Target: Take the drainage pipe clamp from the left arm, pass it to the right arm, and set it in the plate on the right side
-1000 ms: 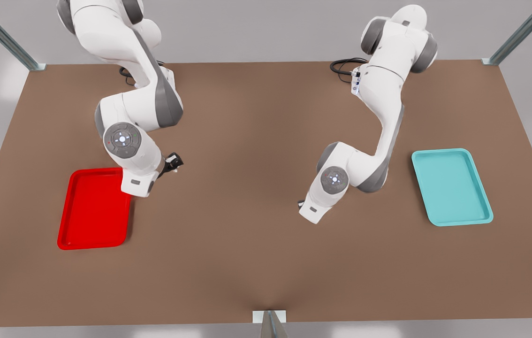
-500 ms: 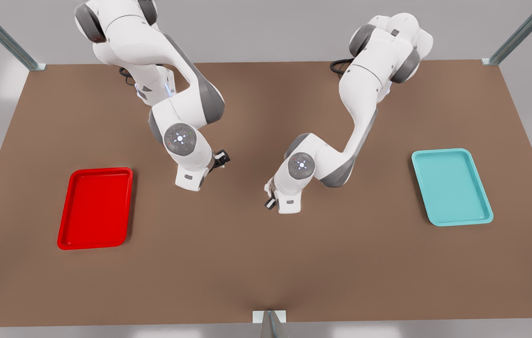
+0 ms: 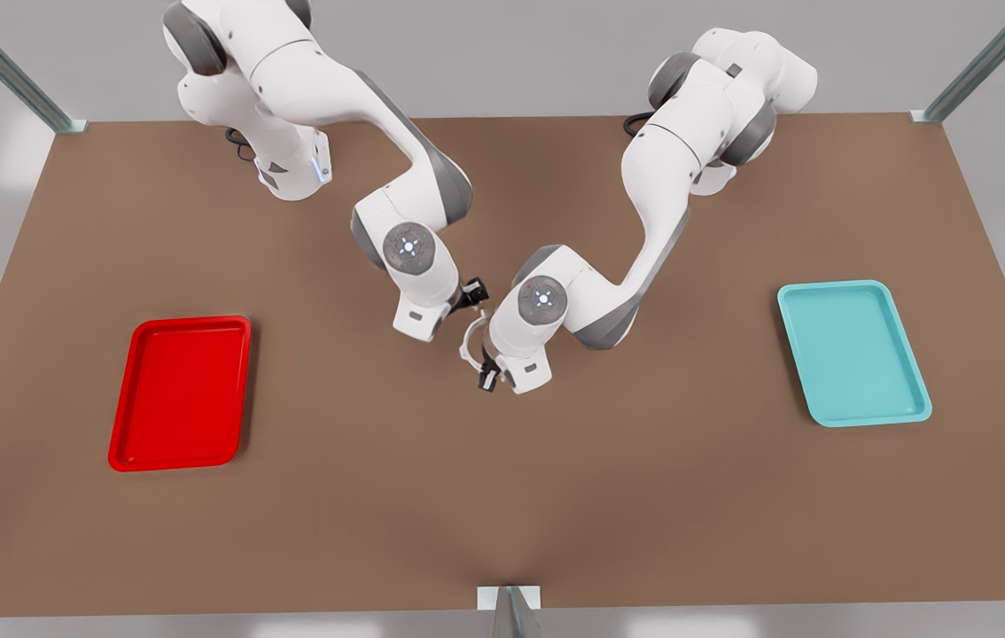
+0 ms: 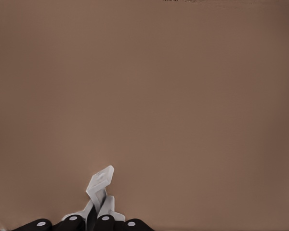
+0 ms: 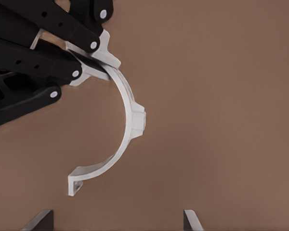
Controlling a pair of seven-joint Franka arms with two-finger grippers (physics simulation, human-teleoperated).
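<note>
The white C-shaped drainage pipe clamp [image 3: 467, 342] hangs above the table's middle, between the two arms. My left gripper [image 3: 486, 372], on the arm at the front view's right, is shut on one flared end of it; in the left wrist view the clamp [image 4: 100, 185] sticks out from that gripper [image 4: 89, 223]. My right gripper [image 3: 473, 293], on the arm at the front view's left, is open just beside the clamp. The right wrist view has the clamp [image 5: 132, 120] arching between the right gripper's [image 5: 118, 220] spread fingertips [image 5: 42, 219]. The red plate [image 3: 182, 322] lies at the front view's left.
A teal tray [image 3: 853, 354] lies at the front view's right. The brown table [image 3: 502, 496] is bare wood around the arms and toward the near edge. Metal frame posts stand at the far corners, and one stands at the middle of the near edge.
Both arms have swung in toward the table's middle. The right gripper left the red plate's edge and now sits beside the clamp, which the left gripper carried toward it.
</note>
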